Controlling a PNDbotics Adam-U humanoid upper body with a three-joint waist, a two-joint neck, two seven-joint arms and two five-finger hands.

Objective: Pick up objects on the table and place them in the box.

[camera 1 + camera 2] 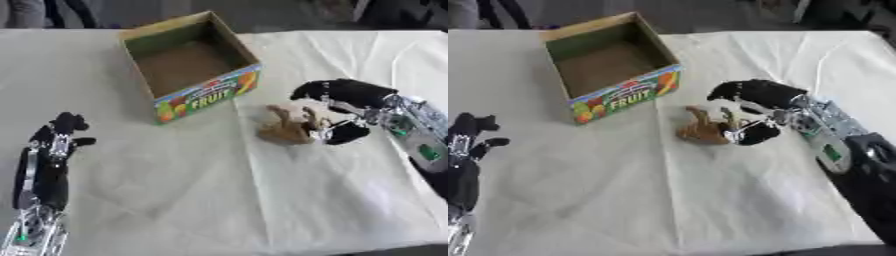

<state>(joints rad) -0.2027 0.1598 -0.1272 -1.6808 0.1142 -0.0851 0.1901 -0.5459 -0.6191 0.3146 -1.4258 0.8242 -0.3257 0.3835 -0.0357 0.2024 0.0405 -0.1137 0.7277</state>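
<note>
We are reaching the open fingers and thumb of our right hand (pixel 343 111) toward a brown object (pixel 287 128) lying near the table's (pixel 175 200) middle, just beside the open box (pixel 189 65) at the far edge, while our left hand (pixel 54 145) is resting relaxed, fingers up, near the near-left corner.

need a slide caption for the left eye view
Right hand reaches toward a brown toy beside the open fruit box; left hand idle.
</note>
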